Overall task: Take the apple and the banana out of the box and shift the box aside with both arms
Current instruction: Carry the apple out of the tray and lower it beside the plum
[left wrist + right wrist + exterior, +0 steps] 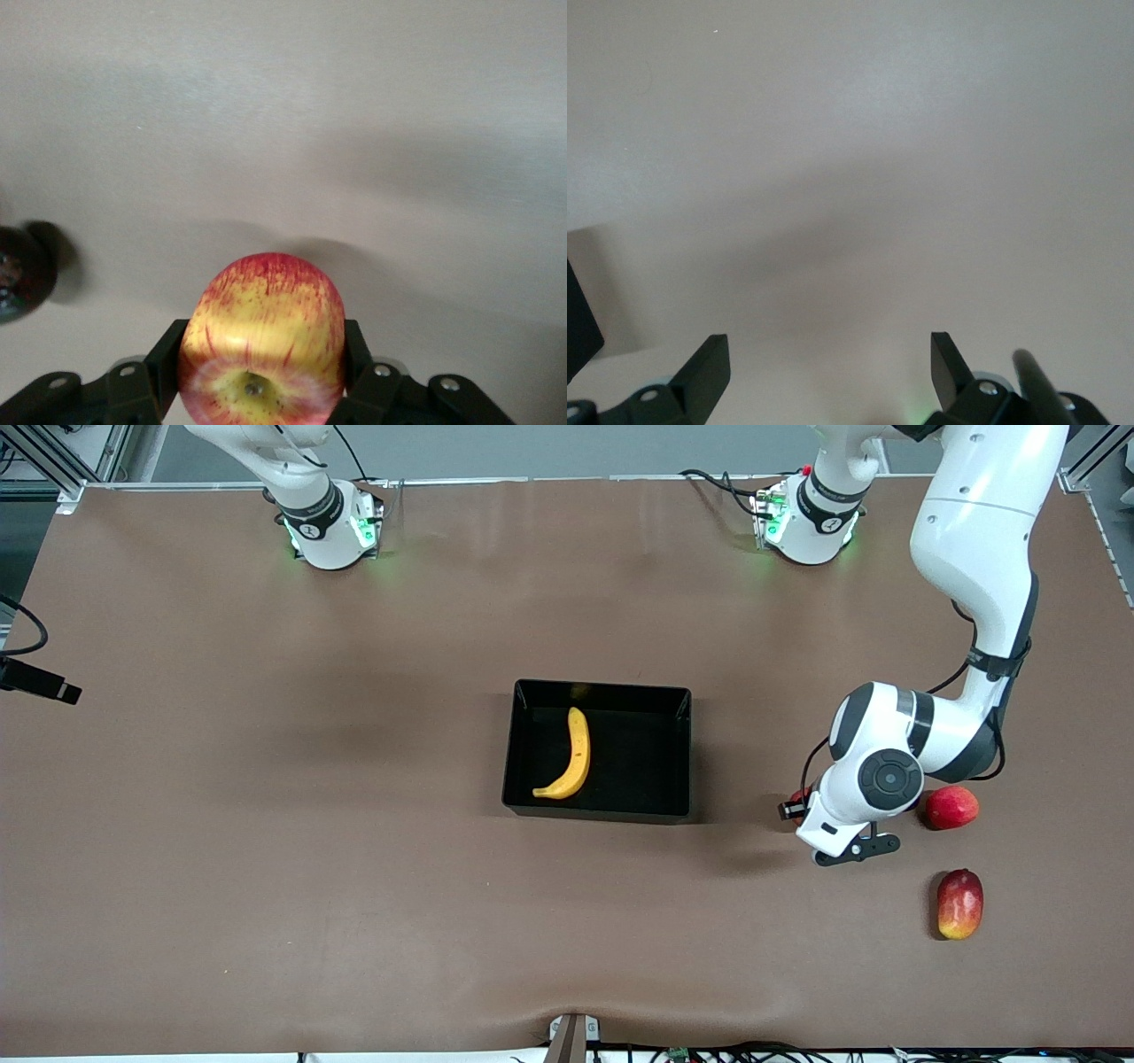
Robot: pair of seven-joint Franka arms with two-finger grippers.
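Note:
The black box (682, 757) sits mid-table with the yellow banana (571, 757) lying inside it. My left gripper (800, 803) is shut on the red apple with yellow streaks (261, 323), fingers (174, 354) on both its sides. It holds the apple over bare table between the box and the left arm's end. In the front view only a red sliver of the apple (802, 794) shows beside the wrist. My right gripper (830, 354) is open and empty over bare table; it just shows at the front view's left edge.
Two more red fruits lie toward the left arm's end: a round one (952, 808) beside the left wrist and a longer red-yellow one (960, 903) nearer the front camera. A dark round thing (18, 274) shows at the left wrist view's edge.

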